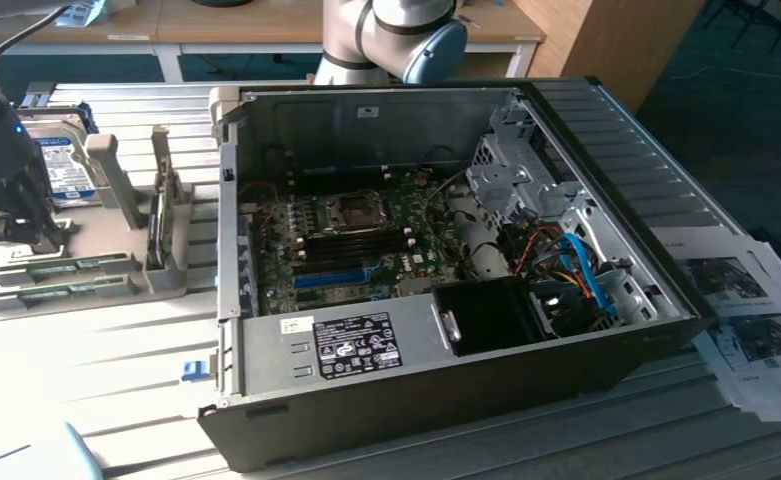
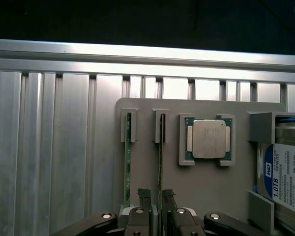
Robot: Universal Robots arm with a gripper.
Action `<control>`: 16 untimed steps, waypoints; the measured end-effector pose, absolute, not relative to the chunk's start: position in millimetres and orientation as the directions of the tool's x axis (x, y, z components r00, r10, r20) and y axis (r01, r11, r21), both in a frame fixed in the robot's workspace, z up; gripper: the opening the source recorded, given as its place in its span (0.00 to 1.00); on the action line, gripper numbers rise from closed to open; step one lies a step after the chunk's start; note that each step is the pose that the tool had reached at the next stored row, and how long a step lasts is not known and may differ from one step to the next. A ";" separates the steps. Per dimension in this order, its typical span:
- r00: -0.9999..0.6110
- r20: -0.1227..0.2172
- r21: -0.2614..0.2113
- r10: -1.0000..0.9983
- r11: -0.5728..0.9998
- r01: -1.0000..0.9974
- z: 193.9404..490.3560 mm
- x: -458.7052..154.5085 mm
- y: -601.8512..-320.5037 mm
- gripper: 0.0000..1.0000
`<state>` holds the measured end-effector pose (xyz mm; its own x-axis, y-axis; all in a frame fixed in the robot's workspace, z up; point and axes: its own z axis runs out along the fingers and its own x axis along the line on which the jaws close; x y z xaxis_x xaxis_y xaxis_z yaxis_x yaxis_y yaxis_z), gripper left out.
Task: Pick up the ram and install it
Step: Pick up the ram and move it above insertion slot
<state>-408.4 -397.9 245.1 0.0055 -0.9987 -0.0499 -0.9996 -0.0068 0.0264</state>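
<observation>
Ram [image 2: 160, 162] sits below the part-open gripper's [image 2: 156, 193] jaws.

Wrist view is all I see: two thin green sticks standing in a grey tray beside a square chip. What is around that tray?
Observer: An open computer case lies beside the tray of ram sticks, toward the exterior view's right.
Operator: Can you see inside it?
Observer: Yes, it is open on top and a green motherboard faces up.
Operator: Anything past the case?
Observer: Beyond it lie printed papers, at the exterior view's far right.
</observation>
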 end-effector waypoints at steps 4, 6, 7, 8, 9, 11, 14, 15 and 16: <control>0.006 -0.050 0.026 -0.999 -0.007 -1.000 244.9 -408.4 -397.9 0.24; 0.005 -0.050 0.026 -0.999 -0.007 -1.000 244.8 -408.4 -398.3 0.24; 0.006 -0.050 0.026 -0.999 -0.007 -1.000 244.8 -408.4 -398.8 0.24; 0.006 -0.050 0.026 -0.999 -0.007 -1.000 244.9 -408.3 -399.2 0.24; 0.006 -0.050 0.026 -0.999 -0.007 -1.000 244.9 -408.3 -399.7 0.24; 0.006 -0.050 0.026 -0.999 -0.007 -1.000 244.9 -408.3 -400.8 0.24; 0.006 -0.050 0.026 -0.999 -0.007 -1.000 244.9 -408.3 -402.7 0.24; 0.006 -0.050 0.026 -0.999 -0.007 -1.000 244.9 -408.3 -403.4 0.24; 0.006 -0.050 0.026 -0.999 -0.007 -1.000 244.9 -408.3 -404.1 0.24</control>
<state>-408.3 -404.1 244.9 0.0055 -0.9987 -0.0500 -0.9996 -0.0069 0.0261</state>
